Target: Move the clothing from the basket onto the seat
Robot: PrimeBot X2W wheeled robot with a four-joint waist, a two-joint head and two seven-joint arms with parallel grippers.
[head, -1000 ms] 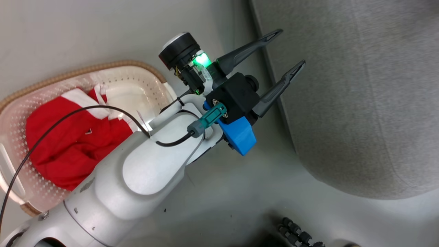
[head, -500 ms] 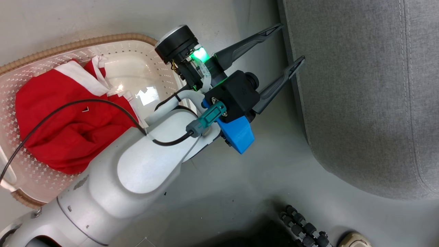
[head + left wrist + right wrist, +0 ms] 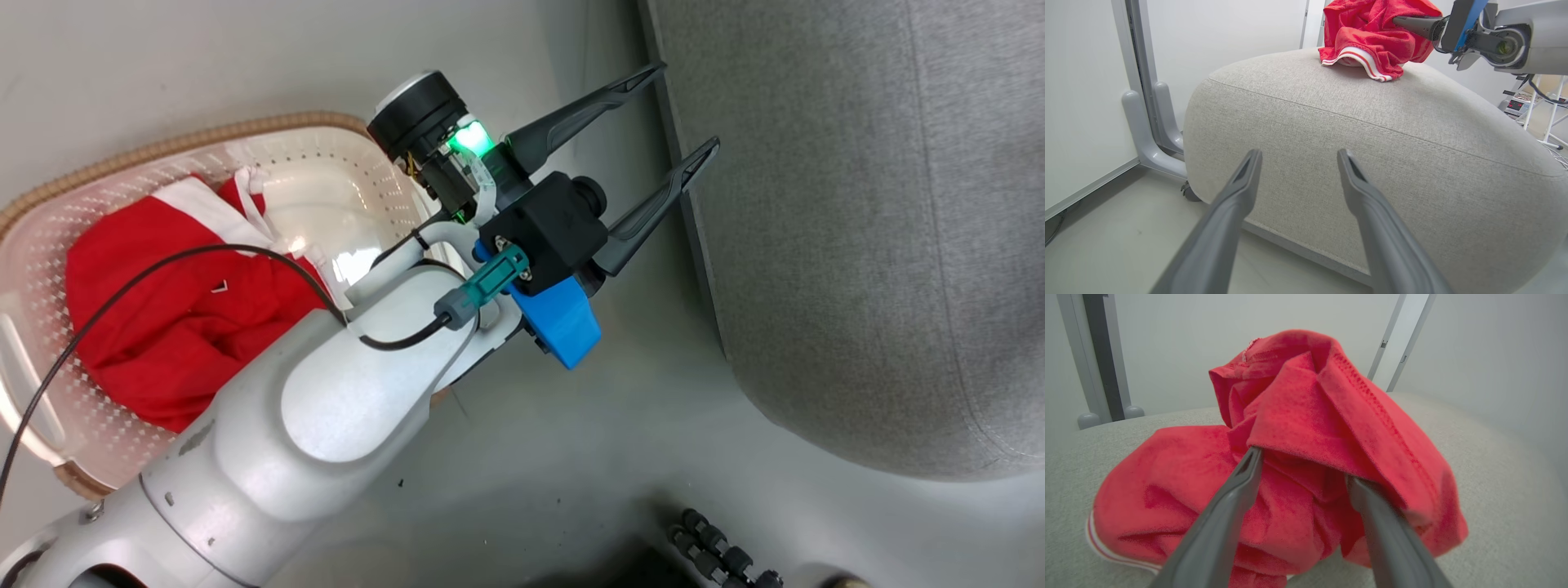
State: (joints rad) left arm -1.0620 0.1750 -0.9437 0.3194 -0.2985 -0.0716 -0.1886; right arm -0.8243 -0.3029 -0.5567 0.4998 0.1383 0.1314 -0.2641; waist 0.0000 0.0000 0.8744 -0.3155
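Counting what is done, we put the task at about halfway: one red garment (image 3: 1306,396) already lies bunched on top of the seat (image 3: 1372,155), near one o'clock in the left wrist view, while the other red garment (image 3: 163,327) sits in the basket (image 3: 204,137) at nine o'clock in the head view. Our right hand (image 3: 1303,465) looks released, fingers spread, tips tucked under a fold of the delivered piece. Our left hand (image 3: 687,106) is released and empty, pointing toward two o'clock at the seat's side, apart from the basket. We judge one pick and one drop remain
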